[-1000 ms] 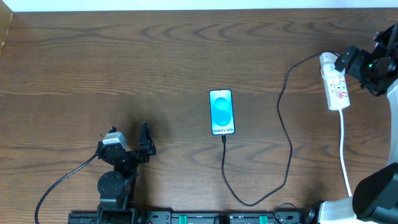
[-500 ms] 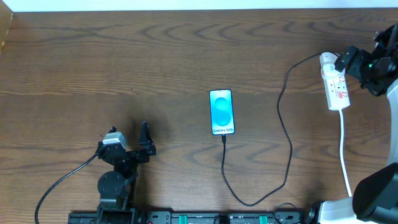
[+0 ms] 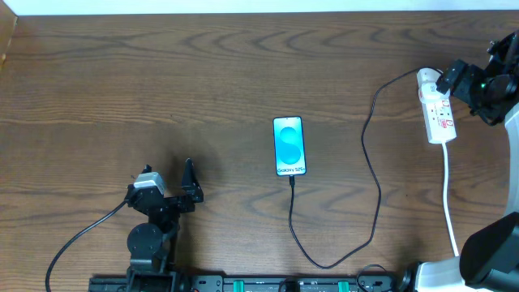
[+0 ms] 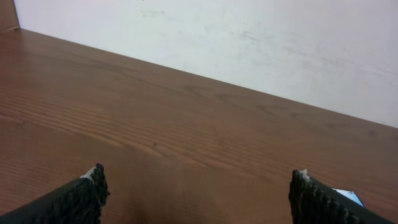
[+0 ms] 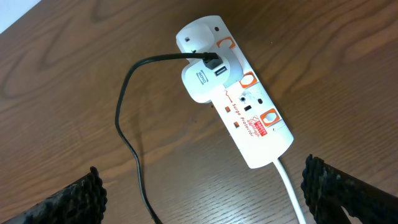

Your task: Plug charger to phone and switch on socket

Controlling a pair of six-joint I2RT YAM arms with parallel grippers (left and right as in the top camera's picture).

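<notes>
The phone (image 3: 289, 146) lies flat mid-table with its blue screen lit. The charger (image 3: 375, 186), a thin black cable, meets the phone's lower edge, loops toward the front and runs up to a white plug (image 5: 205, 79) seated in the socket (image 3: 438, 109). Seen from the right wrist, the socket (image 5: 252, 112) is a white strip with red marks, and the charger (image 5: 127, 134) curls off to its left. My right gripper (image 3: 454, 79) hovers over the strip's far end, open and empty (image 5: 202, 186). My left gripper (image 3: 188, 185) rests open and empty at front left (image 4: 198, 186).
The socket's white cord (image 3: 448, 191) trails along the right side to the front edge. A pale wall (image 4: 249, 43) borders the far side of the wooden table (image 3: 162, 89). The arm bases stand at the front edge.
</notes>
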